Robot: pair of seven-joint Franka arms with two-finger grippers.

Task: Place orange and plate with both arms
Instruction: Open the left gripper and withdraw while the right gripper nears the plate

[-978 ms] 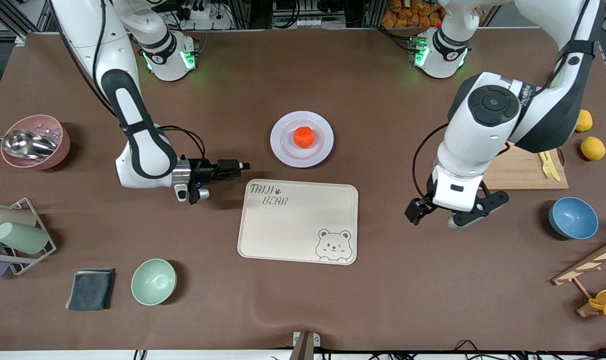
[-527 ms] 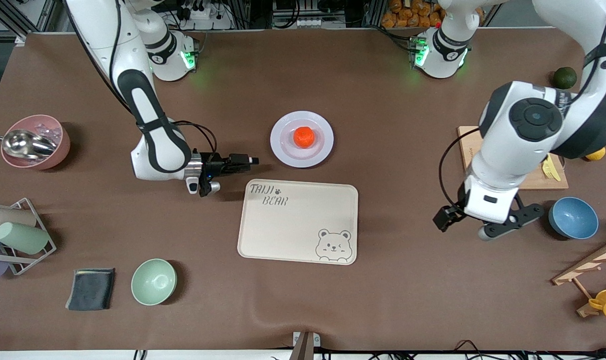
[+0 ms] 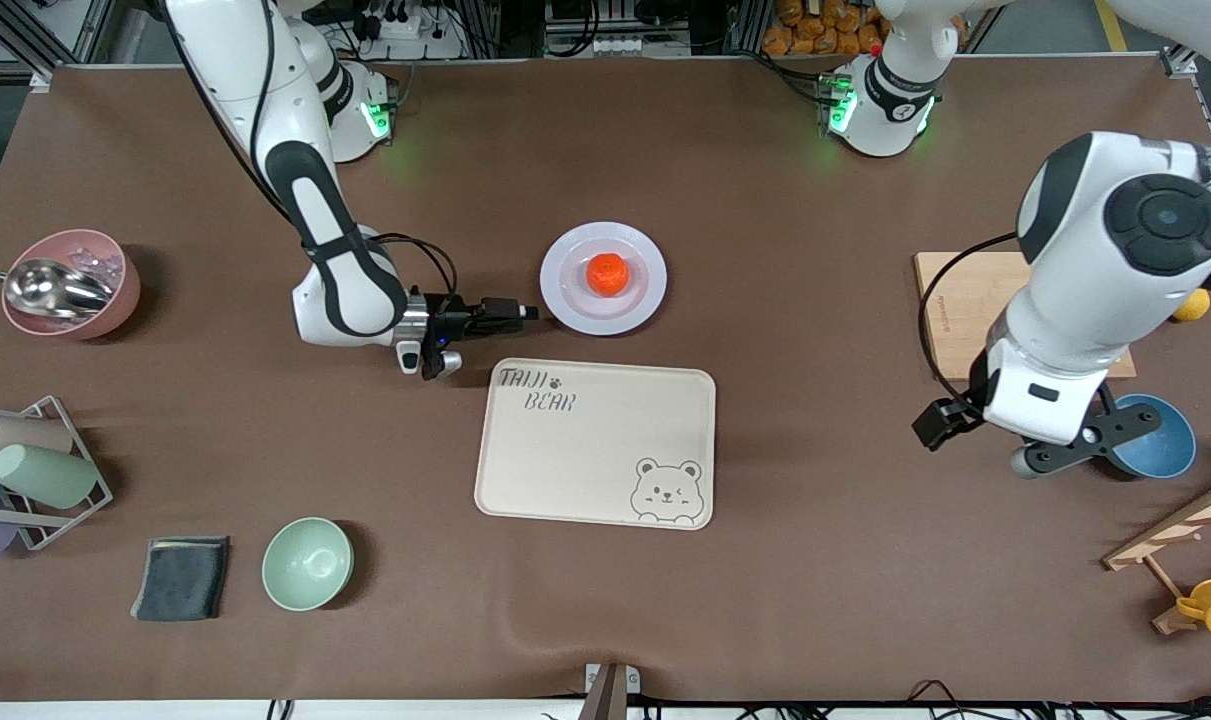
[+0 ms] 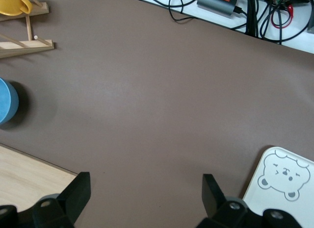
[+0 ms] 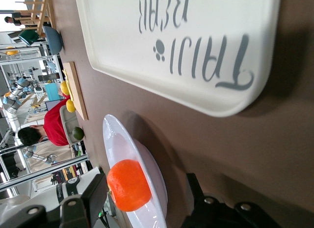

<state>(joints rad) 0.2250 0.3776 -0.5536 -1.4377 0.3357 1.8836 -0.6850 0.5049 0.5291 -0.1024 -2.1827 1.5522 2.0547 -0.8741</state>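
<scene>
The orange [image 3: 607, 273] sits in the middle of the pale plate [image 3: 565, 300], which stands on the table farther from the front camera than the tray. My right gripper [image 3: 525, 313] is low, just beside the plate's rim on the right arm's side, lying level and open. In the right wrist view the plate's rim [image 5: 156, 175] and the orange [image 5: 128, 185] show between the two fingers [image 5: 83, 201], apart from them. My left gripper [image 3: 1085, 442] hangs open over bare table next to the blue bowl, with nothing between its fingers [image 4: 78, 191].
A cream tray [image 3: 595, 440] lies mid-table. A blue bowl [image 3: 1165, 450] and a wooden board [image 3: 955, 310] are under the left arm. A mint bowl [image 3: 307, 563], dark cloth [image 3: 182, 577], cup rack [image 3: 25, 470] and pink bowl [image 3: 75, 285] stand toward the right arm's end.
My right gripper has slid toward the plate and now reaches its rim. The left arm has swung away toward its own end of the table, ending beside the blue bowl.
</scene>
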